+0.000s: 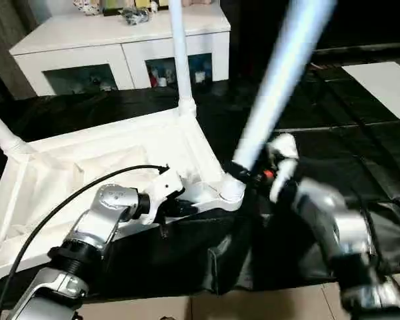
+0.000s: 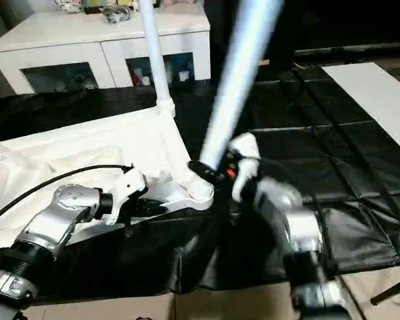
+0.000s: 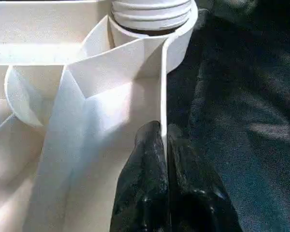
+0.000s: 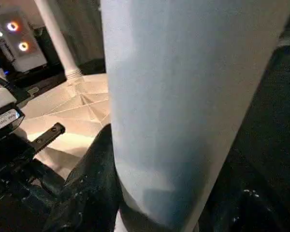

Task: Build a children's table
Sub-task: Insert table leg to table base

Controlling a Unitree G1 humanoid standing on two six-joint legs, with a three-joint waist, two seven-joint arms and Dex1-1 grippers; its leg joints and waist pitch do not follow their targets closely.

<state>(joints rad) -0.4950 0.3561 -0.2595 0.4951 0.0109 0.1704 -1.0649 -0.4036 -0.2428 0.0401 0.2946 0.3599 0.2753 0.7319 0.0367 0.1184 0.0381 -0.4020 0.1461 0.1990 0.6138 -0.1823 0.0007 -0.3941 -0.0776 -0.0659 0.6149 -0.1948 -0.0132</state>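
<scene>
Right tool (image 1: 243,175) is clenching the leg (image 1: 280,80) leaning over the near corner socket (image 1: 232,191); left tool (image 3: 162,145) is pinching the tabletop (image 1: 87,167) rim beside it

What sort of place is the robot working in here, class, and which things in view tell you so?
Probably a room in a home, with the work done on the floor. A low white cabinet with dark glass doors holds small items, black sheeting covers the floor, and the upturned tabletop lies on it.
</scene>
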